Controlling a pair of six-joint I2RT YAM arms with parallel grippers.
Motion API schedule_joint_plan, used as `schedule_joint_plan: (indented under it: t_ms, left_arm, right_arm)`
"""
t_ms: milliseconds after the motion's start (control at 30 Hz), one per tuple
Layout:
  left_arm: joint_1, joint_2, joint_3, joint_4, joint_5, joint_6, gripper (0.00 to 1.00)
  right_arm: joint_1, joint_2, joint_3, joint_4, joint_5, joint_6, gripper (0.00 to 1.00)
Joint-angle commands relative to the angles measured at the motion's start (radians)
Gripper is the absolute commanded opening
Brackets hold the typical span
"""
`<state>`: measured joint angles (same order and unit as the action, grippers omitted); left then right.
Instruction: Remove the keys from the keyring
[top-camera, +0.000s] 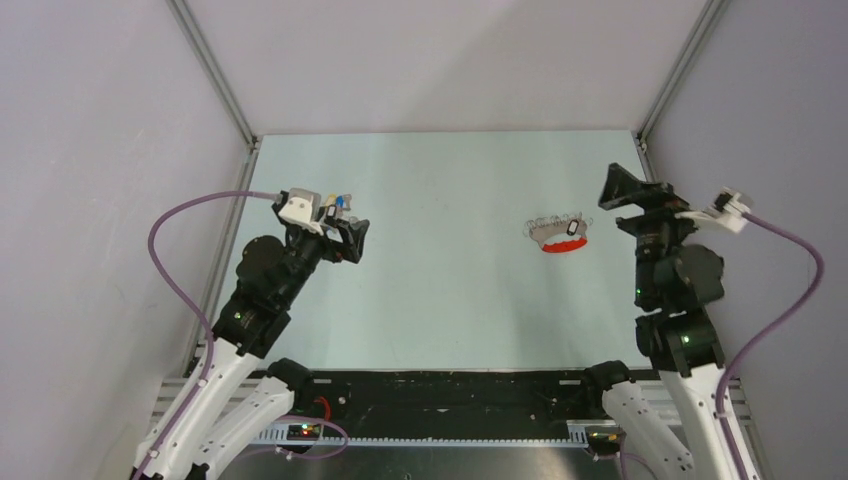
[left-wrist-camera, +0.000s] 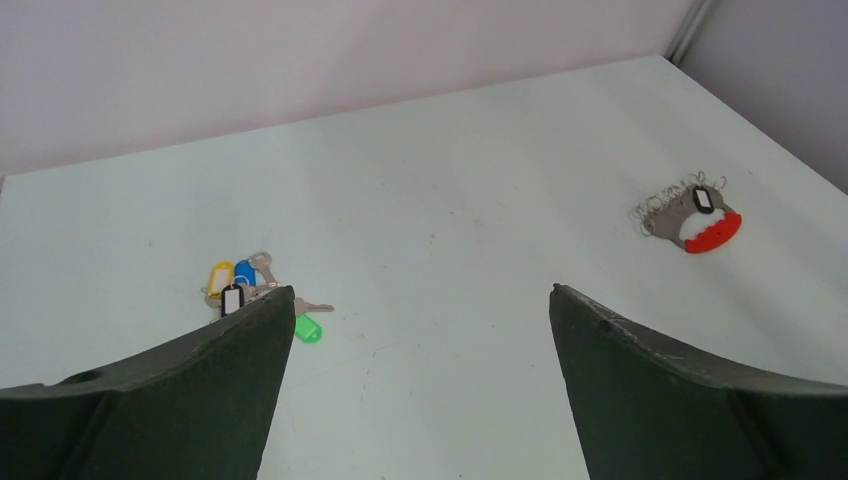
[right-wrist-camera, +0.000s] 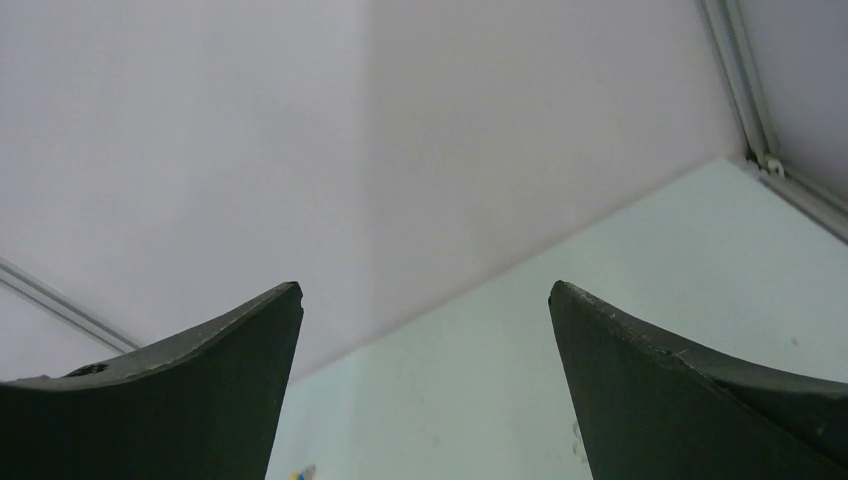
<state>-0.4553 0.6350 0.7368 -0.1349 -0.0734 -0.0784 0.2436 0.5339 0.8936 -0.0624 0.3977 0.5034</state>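
Observation:
The keyring (top-camera: 563, 247) is a curved grey piece with a red grip, lying right of the table's middle. Small wire rings line its back edge, and on it is a black tag with a white mark. In the left wrist view the keyring (left-wrist-camera: 712, 235) lies far off to the right. My left gripper (top-camera: 353, 240) hovers open at the left side, far from it, and nothing sits between its fingertips (left-wrist-camera: 421, 290). My right gripper (top-camera: 630, 190) is raised just right of the keyring, open and empty (right-wrist-camera: 425, 288), facing the back wall.
A loose bunch of keys with yellow, blue, black and green tags (left-wrist-camera: 243, 283) lies beside my left gripper, seen from above as the tagged bunch (top-camera: 335, 205). Grey walls with metal corner posts (top-camera: 215, 70) close in the table on three sides.

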Motion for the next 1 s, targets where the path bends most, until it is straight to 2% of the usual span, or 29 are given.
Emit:
schedule_joint_plan:
  t_ms: [0, 100, 267, 400, 600, 733, 833, 967]
  left_arm:
    - [0.000, -0.015, 0.037, 0.010, 0.065, 0.031, 1.00]
    - [-0.001, -0.012, 0.037, 0.010, 0.061, 0.028, 1.00]
    - [0.000, -0.009, 0.038, 0.010, 0.002, 0.017, 1.00]
    - [0.000, -0.016, 0.034, 0.011, -0.022, 0.016, 1.00]
    - [0.000, -0.008, 0.036, 0.010, -0.041, 0.002, 1.00]
    - [-0.001, -0.009, 0.037, 0.010, -0.033, -0.003, 1.00]
    - [-0.001, -0.004, 0.039, 0.008, -0.047, -0.013, 1.00]
    - [-0.001, -0.002, 0.042, 0.004, -0.046, -0.024, 1.00]
  right_arm:
    - [-0.002, 0.085, 0.059, -0.084, -0.050, 0.032, 1.00]
    - [-0.002, 0.177, 0.094, -0.139, -0.049, 0.050, 1.00]
    - [-0.006, 0.327, 0.204, -0.309, 0.086, 0.122, 0.99]
    - [-0.019, 0.475, 0.245, -0.408, 0.120, 0.176, 0.99]
    - [-0.100, 0.671, 0.261, -0.447, -0.008, 0.264, 1.00]
    - [-0.139, 0.814, 0.307, -0.508, -0.043, 0.310, 0.93]
    - [-0.159, 0.930, 0.401, -0.597, -0.033, 0.370, 0.90]
    - [-0.177, 1.195, 0.587, -0.798, -0.054, 0.399, 0.83]
